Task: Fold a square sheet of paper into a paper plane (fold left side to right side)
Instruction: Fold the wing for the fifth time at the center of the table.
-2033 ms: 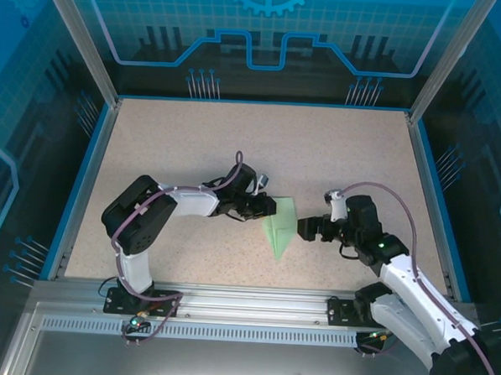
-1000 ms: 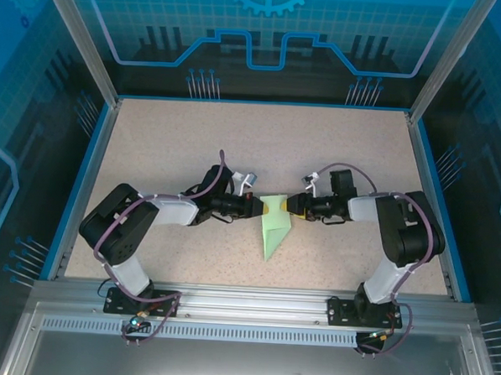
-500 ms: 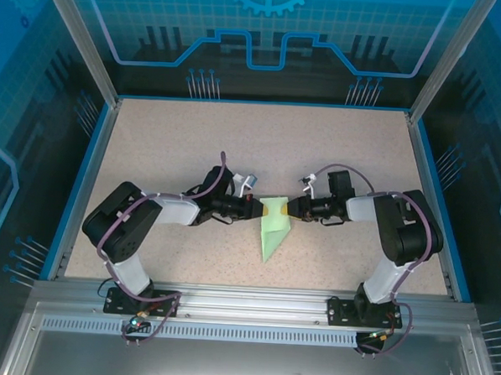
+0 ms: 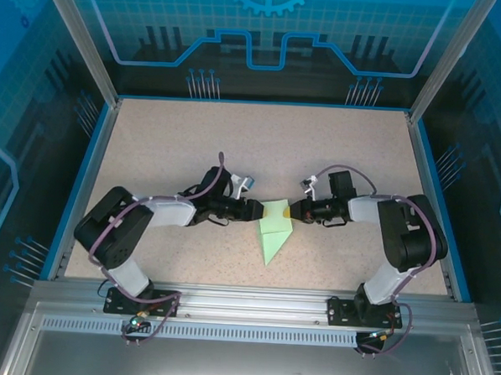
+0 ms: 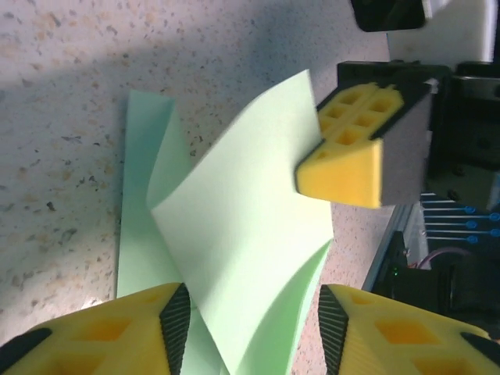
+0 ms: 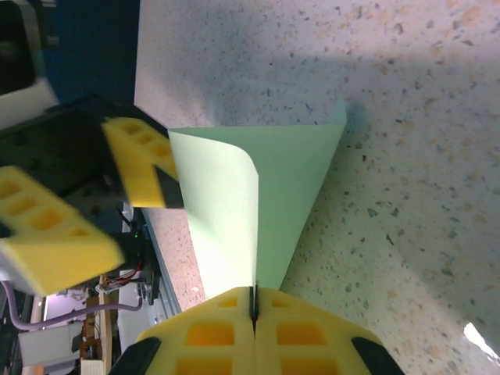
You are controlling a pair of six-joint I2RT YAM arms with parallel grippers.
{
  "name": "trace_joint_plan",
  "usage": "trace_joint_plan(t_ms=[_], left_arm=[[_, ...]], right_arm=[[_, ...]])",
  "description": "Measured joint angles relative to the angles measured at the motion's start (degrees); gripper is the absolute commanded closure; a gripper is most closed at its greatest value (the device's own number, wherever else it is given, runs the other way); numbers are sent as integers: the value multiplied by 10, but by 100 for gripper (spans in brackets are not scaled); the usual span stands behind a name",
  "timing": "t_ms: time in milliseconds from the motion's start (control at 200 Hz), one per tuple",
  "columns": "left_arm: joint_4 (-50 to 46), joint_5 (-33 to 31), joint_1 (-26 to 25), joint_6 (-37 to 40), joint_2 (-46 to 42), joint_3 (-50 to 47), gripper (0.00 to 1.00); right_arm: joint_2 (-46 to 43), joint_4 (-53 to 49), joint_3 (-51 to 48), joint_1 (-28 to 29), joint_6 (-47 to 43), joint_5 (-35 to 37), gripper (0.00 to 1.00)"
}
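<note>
The pale green sheet of paper [image 4: 273, 229] lies mid-table, folded to a narrow shape whose point faces the near edge. One flap [image 5: 242, 226] stands curled up off the table. My right gripper [image 6: 252, 301] is shut on that flap's right edge [image 6: 234, 211], and it is also seen from the left wrist [image 5: 344, 168] and from above [image 4: 293, 212]. My left gripper [image 5: 254, 332] is open at the paper's left side [image 4: 253, 211]. The raised flap runs between its yellow pads [image 5: 176, 328] without being pinched.
Speckled beige table [image 4: 261, 146] with a blue rim [image 4: 81, 187] on the left, right and far sides. A metal rail [image 4: 253, 301] with both arm bases runs along the near edge. Bare table lies behind and to both sides of the paper.
My left gripper has opened and let go of the flap. My right gripper has shut on the flap's right edge. Both arms have stayed close to the paper.
</note>
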Motion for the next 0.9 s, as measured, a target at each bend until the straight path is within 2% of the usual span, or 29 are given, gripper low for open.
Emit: trace_joint_plan(t_ms=[135, 235, 345, 525, 675, 900], left_arm=[[-110, -87, -35, 49, -115, 8, 44], [-188, -156, -100, 75, -165, 37, 44], [-247, -221, -174, 79, -175, 61, 43], [-328, -308, -269, 75, -116, 107, 38], [-364, -360, -299, 72, -42, 158, 33], [-423, -438, -325, 58, 47, 235, 32]], right_arm=[[-26, -45, 10, 0, 2, 26, 100], [-34, -75, 28, 0, 9, 43, 100], [-34, -98, 40, 2, 25, 57, 100], [-34, -145, 68, 24, 46, 83, 100], [-34, -162, 85, 39, 67, 98, 100], [-34, -179, 95, 53, 90, 116, 100]])
